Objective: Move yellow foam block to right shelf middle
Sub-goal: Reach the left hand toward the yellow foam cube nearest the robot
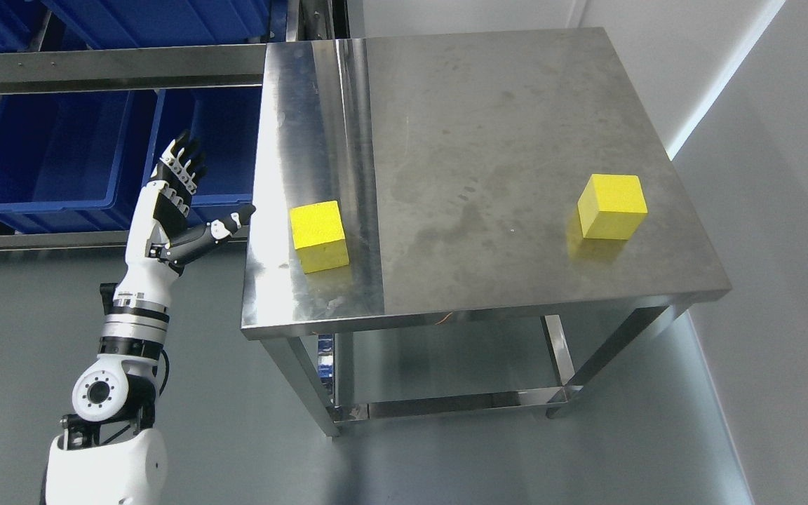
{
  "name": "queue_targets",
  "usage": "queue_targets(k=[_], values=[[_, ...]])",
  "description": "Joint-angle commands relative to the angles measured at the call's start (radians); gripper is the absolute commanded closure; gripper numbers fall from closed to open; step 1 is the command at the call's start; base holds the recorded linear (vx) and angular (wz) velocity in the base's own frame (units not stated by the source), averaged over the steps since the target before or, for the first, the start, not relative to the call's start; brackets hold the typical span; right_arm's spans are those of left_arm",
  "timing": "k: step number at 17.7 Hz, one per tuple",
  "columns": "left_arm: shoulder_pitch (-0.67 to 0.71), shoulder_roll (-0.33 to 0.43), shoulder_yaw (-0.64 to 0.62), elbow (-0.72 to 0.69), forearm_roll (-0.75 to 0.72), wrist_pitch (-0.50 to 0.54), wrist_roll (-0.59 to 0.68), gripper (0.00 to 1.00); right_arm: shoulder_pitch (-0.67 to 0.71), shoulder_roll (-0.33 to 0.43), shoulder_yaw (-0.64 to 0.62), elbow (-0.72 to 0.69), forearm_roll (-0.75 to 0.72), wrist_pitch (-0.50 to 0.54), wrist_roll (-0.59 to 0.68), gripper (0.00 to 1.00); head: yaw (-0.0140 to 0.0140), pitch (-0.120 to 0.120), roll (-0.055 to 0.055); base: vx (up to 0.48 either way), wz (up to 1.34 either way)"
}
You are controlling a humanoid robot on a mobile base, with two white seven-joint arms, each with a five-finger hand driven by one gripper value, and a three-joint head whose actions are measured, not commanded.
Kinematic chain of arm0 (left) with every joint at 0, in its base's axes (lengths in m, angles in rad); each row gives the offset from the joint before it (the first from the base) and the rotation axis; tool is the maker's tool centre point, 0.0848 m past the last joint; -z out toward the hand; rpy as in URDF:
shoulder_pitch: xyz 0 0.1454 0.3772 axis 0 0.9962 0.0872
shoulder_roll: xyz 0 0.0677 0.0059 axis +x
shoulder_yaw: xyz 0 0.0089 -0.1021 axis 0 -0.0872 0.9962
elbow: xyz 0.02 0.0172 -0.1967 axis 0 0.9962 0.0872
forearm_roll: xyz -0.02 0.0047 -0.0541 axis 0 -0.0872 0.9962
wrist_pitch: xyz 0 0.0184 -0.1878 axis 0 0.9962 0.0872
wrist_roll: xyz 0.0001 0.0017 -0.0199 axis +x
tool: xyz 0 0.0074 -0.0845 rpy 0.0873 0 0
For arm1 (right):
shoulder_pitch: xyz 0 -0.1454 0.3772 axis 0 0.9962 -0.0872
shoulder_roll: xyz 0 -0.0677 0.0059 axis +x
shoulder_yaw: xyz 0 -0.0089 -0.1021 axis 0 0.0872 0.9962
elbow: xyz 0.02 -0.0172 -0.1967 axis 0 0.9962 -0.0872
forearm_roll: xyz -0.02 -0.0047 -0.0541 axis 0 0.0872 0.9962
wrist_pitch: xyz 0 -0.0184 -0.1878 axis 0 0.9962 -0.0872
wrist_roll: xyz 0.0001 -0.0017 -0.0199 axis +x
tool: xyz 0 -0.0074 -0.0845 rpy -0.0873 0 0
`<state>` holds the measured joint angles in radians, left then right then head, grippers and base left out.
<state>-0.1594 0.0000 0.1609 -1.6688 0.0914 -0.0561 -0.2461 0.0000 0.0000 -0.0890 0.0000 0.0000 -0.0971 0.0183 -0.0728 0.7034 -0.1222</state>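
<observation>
— Where do we find the yellow foam blocks?

— We see one yellow foam block (318, 236) close to the steel counter's (488, 126) left edge, towards the front, and a second yellow block (612, 206) near the right edge. Bare steel lies between them and behind both.

— And our left hand (178, 203)?

— We hold it raised just off the counter's left edge, fingers (183, 160) spread, holding nothing, thumb pointing at the near block. Blue bins (53, 154) on the shelf stand behind it; open floor lies below.

Left robot hand (178, 200) raised, fingers spread, empty
</observation>
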Motion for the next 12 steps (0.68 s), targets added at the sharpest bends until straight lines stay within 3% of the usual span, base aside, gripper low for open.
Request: queue_targets(k=[1,3,6,8,12], values=[[0.0,0.017,0.008,0.0,0.001,-0.011,-0.001,0.0,-0.002,-0.017,0.0,-0.017,0.0,0.0,0.0,0.0,0.0,0.0,0.0,0.0,0.0],[-0.002,0.017,0.009,-0.005,0.001,-0.034,-0.01,0.0,-0.002,-0.017,0.0,-0.017,0.0,0.0,0.0,0.0,0.0,0.0,0.0,0.0,0.0],[0.004,0.017,0.032,-0.043,0.002,-0.091,-0.154,0.0,-0.003,-0.017,0.0,-0.017,0.0,0.0,0.0,0.0,0.0,0.0,0.0,0.0,0.0],[0.008,0.047,0.064,-0.048,0.01,-0.166,-0.261,0.0,-0.003,-0.017,0.0,-0.017,0.0,0.0,0.0,0.0,0.0,0.0,0.0,0.0,0.0],[0.04,0.112,0.072,-0.046,0.034,-0.177,-0.35,0.0,-0.003,-0.017,0.0,-0.017,0.0,0.0,0.0,0.0,0.0,0.0,0.0,0.0,0.0]])
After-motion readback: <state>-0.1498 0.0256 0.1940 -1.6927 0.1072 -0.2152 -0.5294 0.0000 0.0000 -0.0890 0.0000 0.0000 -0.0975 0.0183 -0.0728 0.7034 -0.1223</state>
